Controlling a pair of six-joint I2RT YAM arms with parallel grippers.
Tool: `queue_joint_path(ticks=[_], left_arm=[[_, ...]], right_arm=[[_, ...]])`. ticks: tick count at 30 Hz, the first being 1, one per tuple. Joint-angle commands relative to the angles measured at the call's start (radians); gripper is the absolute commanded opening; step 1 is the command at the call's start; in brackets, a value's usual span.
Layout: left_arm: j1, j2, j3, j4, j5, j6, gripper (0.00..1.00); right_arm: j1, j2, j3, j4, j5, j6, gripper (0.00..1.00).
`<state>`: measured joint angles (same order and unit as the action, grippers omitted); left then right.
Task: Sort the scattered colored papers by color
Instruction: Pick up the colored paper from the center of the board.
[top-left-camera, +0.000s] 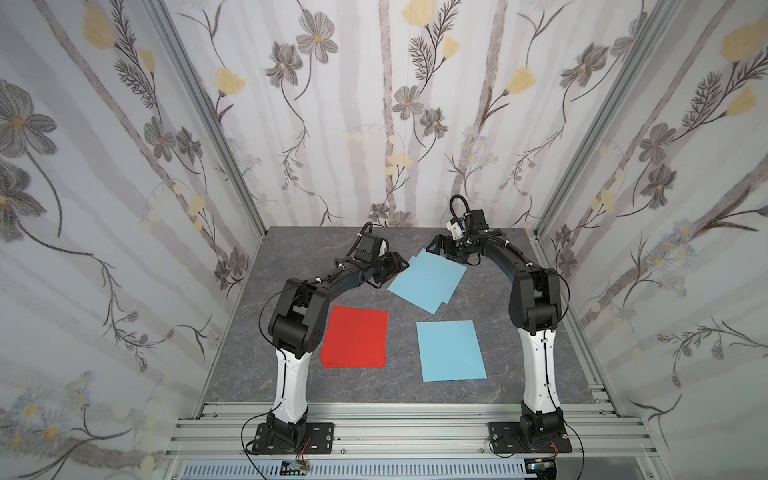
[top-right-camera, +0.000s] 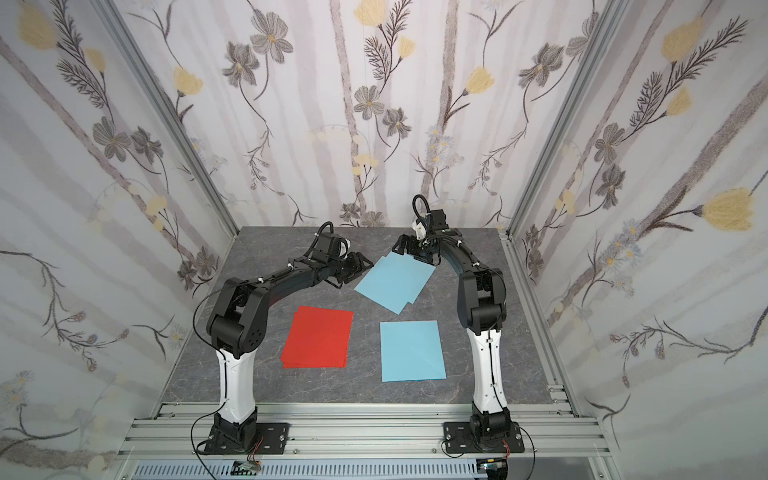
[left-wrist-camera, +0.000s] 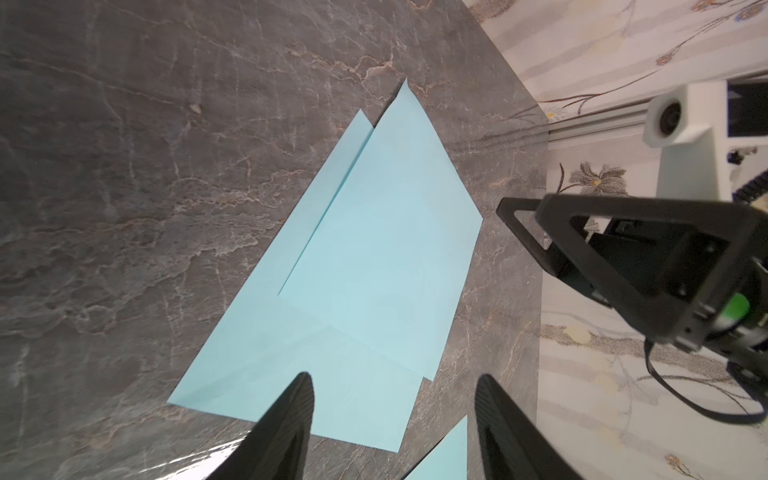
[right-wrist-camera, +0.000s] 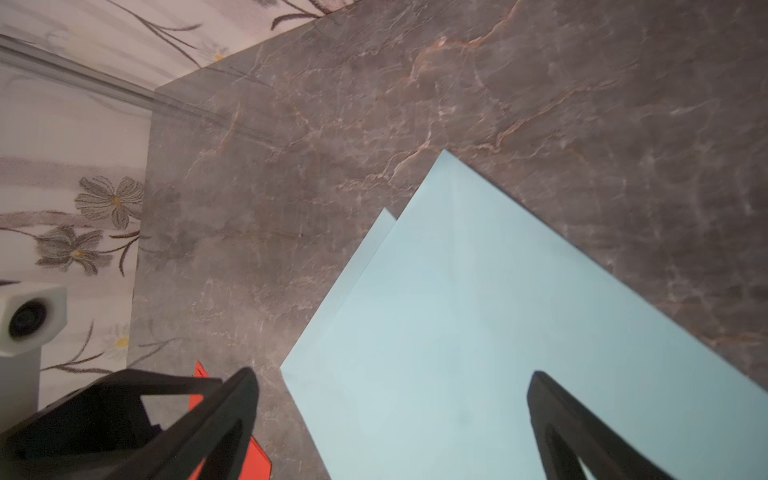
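The colored papers lie flat on the grey marble table. A stack of red papers sits at front left. One light blue paper lies at front right. Two overlapping blue papers lie further back, askew. My left gripper is open at their left corner, holding nothing. At their far corner, my right gripper is open just above them. A red paper shows behind its finger.
Floral fabric walls with aluminium corner posts close in the table on three sides. An aluminium rail carrying both arm bases runs along the front. The two grippers face each other closely across the back blue papers.
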<state>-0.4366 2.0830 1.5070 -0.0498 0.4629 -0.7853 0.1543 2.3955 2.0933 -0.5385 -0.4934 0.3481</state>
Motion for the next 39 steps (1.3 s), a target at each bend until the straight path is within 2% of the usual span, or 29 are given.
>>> queue_joint_path(ticks=[1,17,33,39], left_arm=[[0.001,0.004,0.023,0.019,-0.003,-0.024,0.63],[-0.006,0.198,0.240,-0.057,0.022,-0.042,0.63],[-0.030,0.267,0.347,-0.359,-0.064,0.102,0.64],[-0.042,0.290,0.356,-0.378,-0.076,0.110,0.65]], right_arm=[[-0.006,0.087,0.108,-0.077,0.003,0.022,1.00],[-0.008,0.117,0.044,-0.144,0.054,-0.014,1.00],[-0.009,0.113,0.032,-0.149,0.052,0.001,1.00],[-0.008,0.112,0.032,-0.147,0.055,0.006,1.00]])
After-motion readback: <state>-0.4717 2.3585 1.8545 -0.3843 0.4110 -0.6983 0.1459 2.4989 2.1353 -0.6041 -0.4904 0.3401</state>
